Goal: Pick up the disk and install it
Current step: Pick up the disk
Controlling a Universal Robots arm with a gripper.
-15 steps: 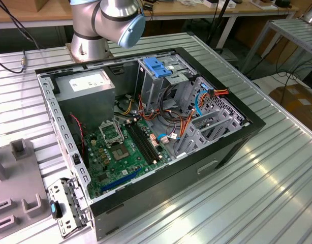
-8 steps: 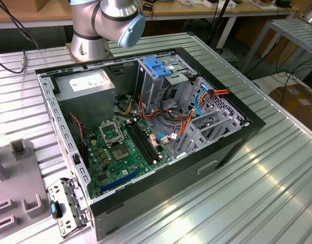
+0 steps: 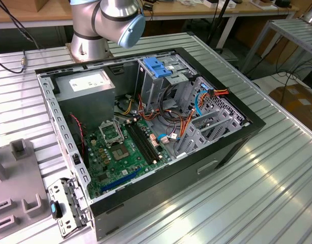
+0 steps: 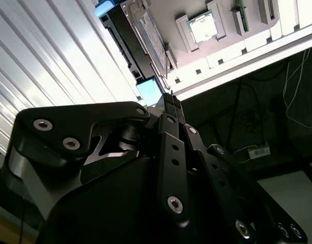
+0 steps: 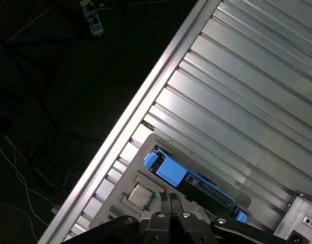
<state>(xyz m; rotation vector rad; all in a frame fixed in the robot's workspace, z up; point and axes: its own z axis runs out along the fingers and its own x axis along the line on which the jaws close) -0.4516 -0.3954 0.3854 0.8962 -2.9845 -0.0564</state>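
The robot arm's gripper (image 5: 172, 197) hangs over the ribbed tabletop (image 5: 257, 91) with its two black fingers pressed together, holding nothing, in both wrist views. The pick-up has not yet begun.

Just beyond the fingertips, the disk (image 5: 196, 182) rests in a grey fixture (image 5: 113, 195), apparently standing on edge. Its blue side rail (image 5: 168, 170) faces the camera and its dark body runs away behind it. A processor chip (image 5: 139, 194) sits in the same fixture, just beside the disk and about as near to the gripper.

The step in hand appears to be the approach for the pick, and a clean grasp looks to depend on three things. The fingers would need to spread wider than the disk's thin body before they come level with it. They should close on the metal flanks midway along, not on the blue plastic, which may flex or slip. The line of approach should keep off the processor chip.

Farther off, the exterior view shows the arm (image 3: 110, 20) rising behind an open computer case (image 3: 146, 127), where a metal cage with a blue handle (image 3: 158, 68) stands among loose cables (image 3: 171, 127). Those cables look like the likeliest snag for anything carried in there.
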